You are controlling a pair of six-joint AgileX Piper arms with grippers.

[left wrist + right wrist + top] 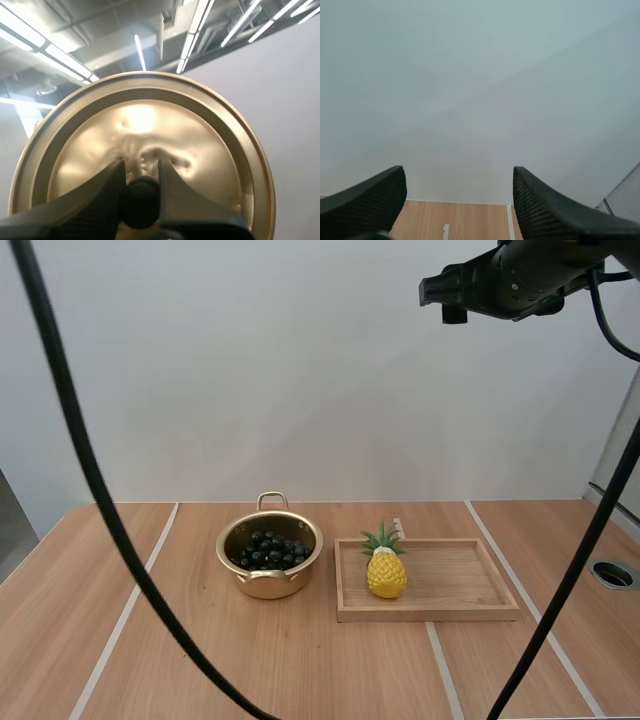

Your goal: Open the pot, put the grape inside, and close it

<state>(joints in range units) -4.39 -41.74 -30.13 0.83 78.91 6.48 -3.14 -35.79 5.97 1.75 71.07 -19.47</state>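
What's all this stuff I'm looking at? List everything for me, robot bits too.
table: one, light wood, under everything
pot: one, gold, open, on the table left of the tray
grapes: one bunch, dark, inside the pot
tray: one, wood, on the table right of the pot
pineapple: one, yellow with green leaves, upright at the tray's left end
lid: one, gold, held away from the pot
knob: one, black, at the lid's middle
left gripper: one, black, shut on the knob
right gripper: one, black, open, holding nothing, above the table's far edge
right arm: one, black, high above the tray
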